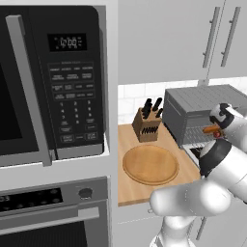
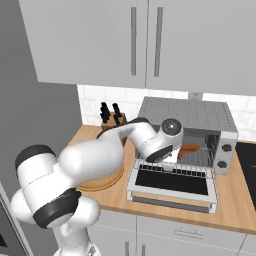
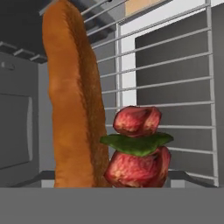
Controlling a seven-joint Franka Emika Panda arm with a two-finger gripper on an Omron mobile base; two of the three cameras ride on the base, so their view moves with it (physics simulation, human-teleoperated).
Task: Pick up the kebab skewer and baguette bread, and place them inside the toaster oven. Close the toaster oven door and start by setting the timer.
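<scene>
Glowing digits are seen on the microwave [image 1: 53, 82] display at the far left, too blurred to be read. The arm is stretched rightward over the counter [image 2: 235, 200], its gripper [image 2: 172, 162] at the toaster oven [image 2: 200, 120] mouth above the lowered toaster oven door [image 2: 172, 182]; whether the jaws stand apart cannot be told. The baguette bread [image 3: 72, 100] and kebab skewer [image 3: 138, 148] lie on the rack, close before it.

Matt ribbed grey metal is seen on the toaster oven [image 2: 200, 116]; the desk [image 1: 130, 188] and round board [image 1: 150, 164] appear wooden.

Round wooden board [image 1: 150, 164] beside knife block [image 1: 146, 124] on counter [image 1: 130, 193]; black microwave [image 1: 50, 82] above wall oven [image 1: 53, 212].
</scene>
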